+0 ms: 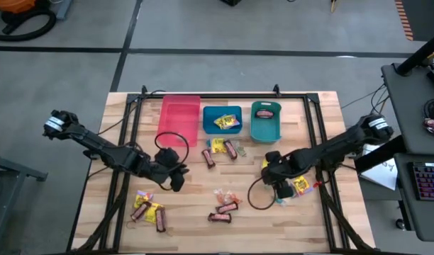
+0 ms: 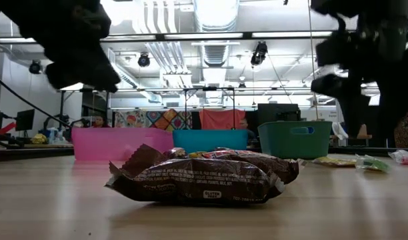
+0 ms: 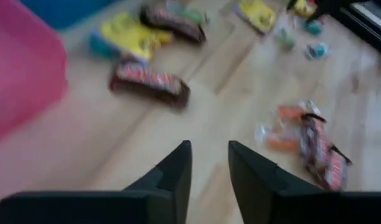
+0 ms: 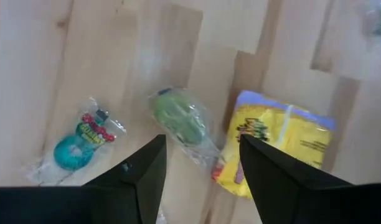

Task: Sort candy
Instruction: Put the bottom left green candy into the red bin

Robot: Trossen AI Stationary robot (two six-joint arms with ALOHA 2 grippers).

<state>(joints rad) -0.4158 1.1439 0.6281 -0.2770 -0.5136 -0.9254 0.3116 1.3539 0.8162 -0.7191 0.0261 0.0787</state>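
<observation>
Candy lies scattered on the wooden table [image 1: 196, 234]: dark bars and yellow packets [image 1: 220, 149] near the bins, another cluster [image 1: 147, 209] at the near left, and bars [image 1: 225, 207] near the middle. My left gripper [image 1: 177, 183] hovers open and empty left of centre; its wrist view [image 3: 209, 163] shows a dark bar [image 3: 150, 82] ahead. My right gripper [image 1: 277, 190] is open over small pieces at the right. In its wrist view [image 4: 203, 165] the fingers stand on either side of a green clear-wrapped piece [image 4: 178, 118], beside a yellow packet [image 4: 277, 143] and a teal ring piece [image 4: 78, 146].
A pink bin [image 1: 180, 120], a blue bin [image 1: 211, 127] with a yellow packet, and a teal bin [image 1: 265, 131] with a dark bar stand in a row at the far side. A dark bar [image 2: 204, 177] lies right before the low camera. Black cables loop from the arms.
</observation>
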